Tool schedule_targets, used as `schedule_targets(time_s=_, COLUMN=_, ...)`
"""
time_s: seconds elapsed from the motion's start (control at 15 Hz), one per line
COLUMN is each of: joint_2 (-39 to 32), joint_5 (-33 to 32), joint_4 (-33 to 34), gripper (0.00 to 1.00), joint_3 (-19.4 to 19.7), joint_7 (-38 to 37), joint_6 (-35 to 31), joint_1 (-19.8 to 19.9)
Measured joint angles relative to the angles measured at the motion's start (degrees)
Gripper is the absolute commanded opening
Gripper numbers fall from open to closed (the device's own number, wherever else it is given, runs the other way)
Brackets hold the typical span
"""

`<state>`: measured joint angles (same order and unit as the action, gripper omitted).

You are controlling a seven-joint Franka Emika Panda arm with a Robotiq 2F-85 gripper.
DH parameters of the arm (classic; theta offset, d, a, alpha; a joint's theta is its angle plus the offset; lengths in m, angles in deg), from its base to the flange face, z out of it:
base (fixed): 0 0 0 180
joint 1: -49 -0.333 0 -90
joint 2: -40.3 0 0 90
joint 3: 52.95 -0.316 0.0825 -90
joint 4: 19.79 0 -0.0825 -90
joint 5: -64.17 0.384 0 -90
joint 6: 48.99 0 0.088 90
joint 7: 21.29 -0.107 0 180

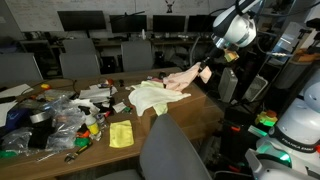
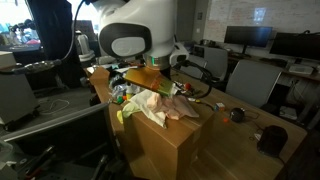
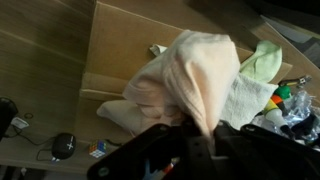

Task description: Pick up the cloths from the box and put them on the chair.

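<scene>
My gripper (image 3: pixel 198 130) is shut on a pale peach cloth (image 3: pixel 195 70) and holds it up above the cardboard box (image 3: pixel 110 50). In an exterior view the peach cloth (image 1: pixel 182 78) hangs from the gripper (image 1: pixel 203 70) over the box. A light yellow-green cloth (image 1: pixel 148 97) drapes over the box edge; it also shows in the wrist view (image 3: pixel 262 62). In an exterior view the box (image 2: pixel 165 140) stands in front with cloths (image 2: pixel 160 105) piled on top. A grey chair back (image 1: pixel 170 150) stands in the foreground.
A wooden table (image 1: pixel 95 150) holds clutter: plastic bags (image 1: pixel 60 115), a small yellow cloth (image 1: pixel 121 134), and small coloured items. Office chairs (image 1: pixel 80 62) and monitors stand behind. Another chair (image 2: pixel 250 80) and a dark round object (image 2: pixel 272 138) are near the box.
</scene>
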<state>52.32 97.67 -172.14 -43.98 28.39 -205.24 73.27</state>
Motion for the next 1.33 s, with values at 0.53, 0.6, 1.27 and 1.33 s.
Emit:
schedule_targets(time_s=0.53, joint_2=16.94, joint_5=13.14, joint_4=-5.19, gripper=0.02, joint_3=5.32, joint_7=13.64, joint_6=0.73, joint_1=-1.02)
schedule_targets(time_s=0.6, joint_2=18.55, joint_5=13.66, joint_4=-5.15, gripper=0.02, joint_3=5.93, joint_7=15.13, joint_6=1.14, joint_1=-0.91)
schedule_targets(time_s=1.27, joint_2=24.32, joint_5=-0.37, joint_4=-5.43, gripper=0.02, joint_3=1.90, joint_7=24.73, joint_6=21.28, joint_1=9.51)
schedule_targets(time_s=1.33, joint_2=24.32, joint_5=-2.71, joint_4=-5.54, gripper=0.02, joint_3=0.53, joint_7=24.79, joint_6=23.29, joint_1=10.49)
